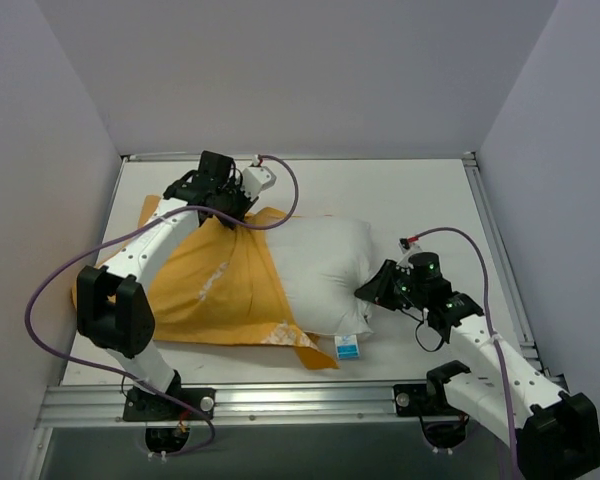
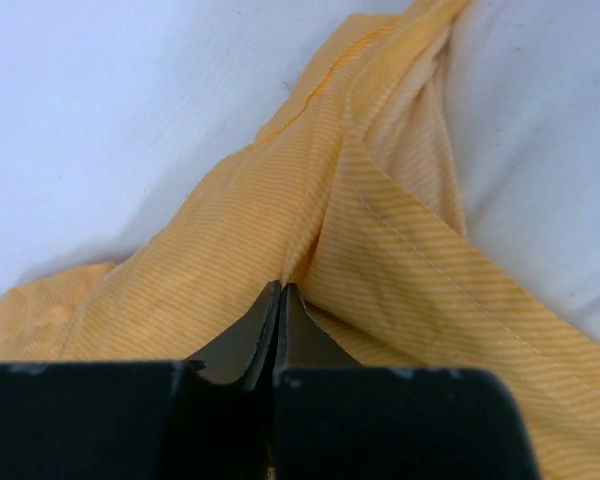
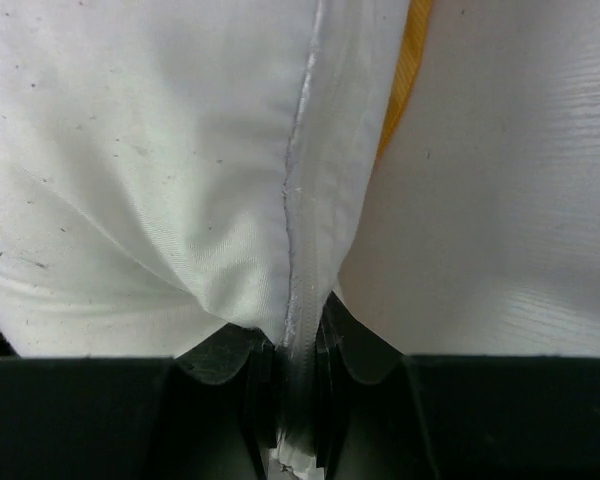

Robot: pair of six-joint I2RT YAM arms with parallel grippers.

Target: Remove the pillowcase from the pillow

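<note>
Orange cloth, the pillowcase (image 1: 215,285): lies mostly flat on the left half of the desk (image 1: 430,195). Its right side covers the left end of the pillow.
White pillow (image 1: 325,262): lies in the middle of the desk, and most of it is out of the orange cover. A small blue and white tag (image 1: 347,347) sits at its near edge.
Left arm: starts at the near left corner. Its elbow sticks out to the left, then it reaches over the cloth toward the far edge.
Left gripper (image 1: 236,222): points down, squeezed tight on a fold at the far edge of the pillowcase, just beside the pillow.
Right arm: starts at the near right corner, bends low and reaches left.
Right gripper (image 1: 366,291): narrow, pinching the seam at the right end of the pillow.
</note>
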